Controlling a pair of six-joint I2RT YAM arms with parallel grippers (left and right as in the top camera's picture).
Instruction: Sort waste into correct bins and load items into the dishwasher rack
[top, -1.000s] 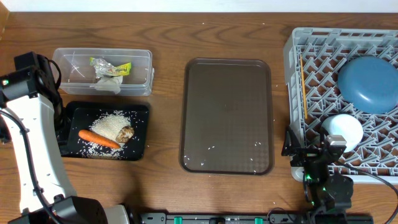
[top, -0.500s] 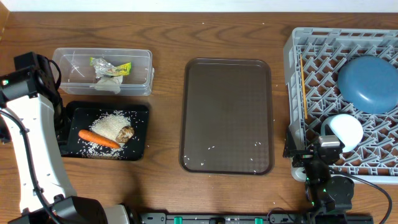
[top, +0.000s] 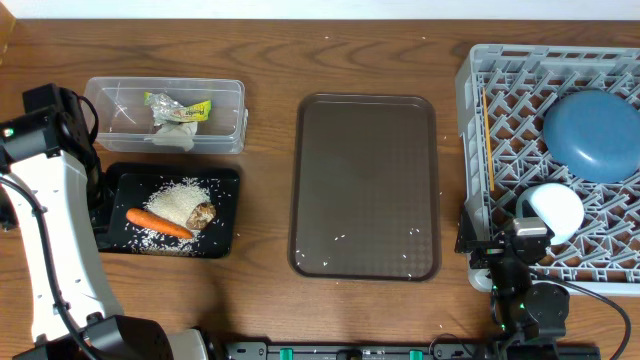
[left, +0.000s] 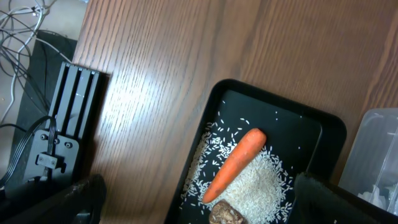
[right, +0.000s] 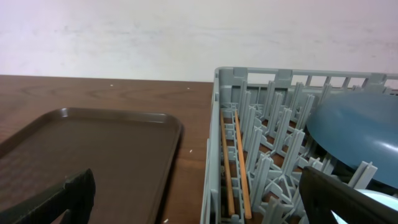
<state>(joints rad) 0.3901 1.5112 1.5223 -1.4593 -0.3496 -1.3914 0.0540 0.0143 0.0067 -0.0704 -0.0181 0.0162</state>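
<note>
Our left gripper (left: 196, 190) is spread wide with nothing between its dark fingers (left: 81, 194), and it hangs above the black tray (left: 280, 103). Our right gripper (right: 196, 186) is equally wide and empty, sitting low at the rack's (top: 478, 62) near corner; we cannot tell whether it touches the rack.

The tray is shallow, matte, with rounded corners. On it lie a smooth orange carrot (left: 235, 165), a loose heap of rice (left: 264, 186) and a rough brown lump (left: 225, 215).

The clear tub (top: 165, 84) just behind the tray holds a crumpled tissue (top: 172, 136) and a shiny wrapper (top: 182, 106).

The grey lattice rack carries a glossy blue bowl (top: 592, 135), a round white bowl (top: 555, 210) and thin wooden chopsticks (top: 488, 140) lying along its left edge.

A flat brown serving tray (top: 365, 185) sits between the tub and the rack, with a few stray grains on it.
</note>
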